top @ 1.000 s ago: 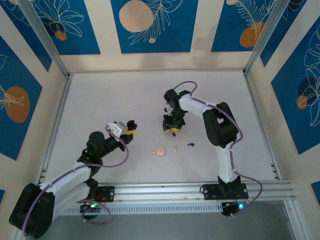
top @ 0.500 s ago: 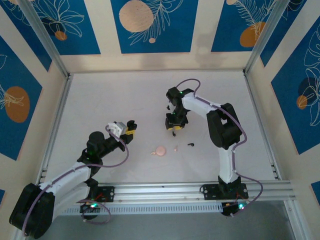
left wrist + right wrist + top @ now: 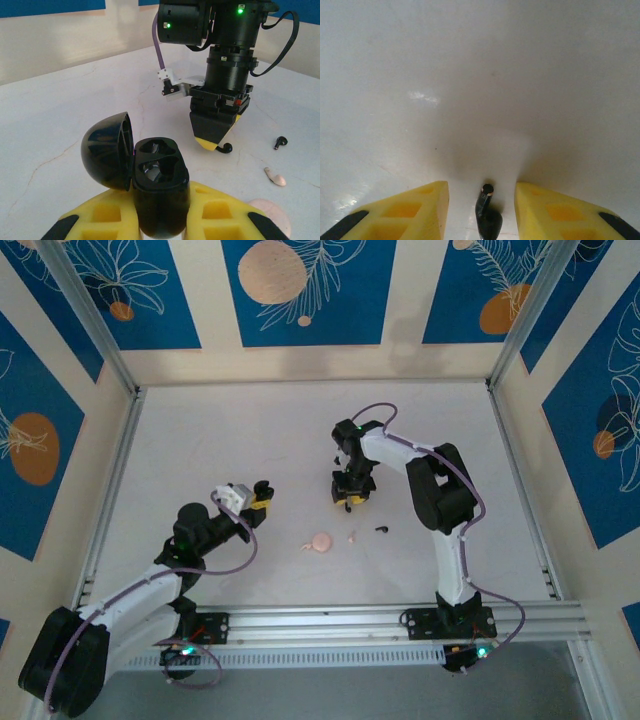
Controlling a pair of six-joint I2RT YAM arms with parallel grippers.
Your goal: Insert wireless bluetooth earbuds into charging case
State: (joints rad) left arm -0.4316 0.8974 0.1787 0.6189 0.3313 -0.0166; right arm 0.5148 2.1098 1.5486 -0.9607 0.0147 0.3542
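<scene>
Black case (image 3: 159,197), lid open, sits clamped in left jaws; right jaws stand narrowly apart around a black earbud (image 3: 488,219).

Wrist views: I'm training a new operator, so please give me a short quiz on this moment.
1. True or false: the black case has its lid shut.
2. Pick one. The right pincer is: A, open with a black bud between its fingers; B, shut on that bud; C, shut on nothing.
3. Fill the gap: the left pincer grips the ____.
Key: 1 false; 2 A; 3 black case.
</scene>
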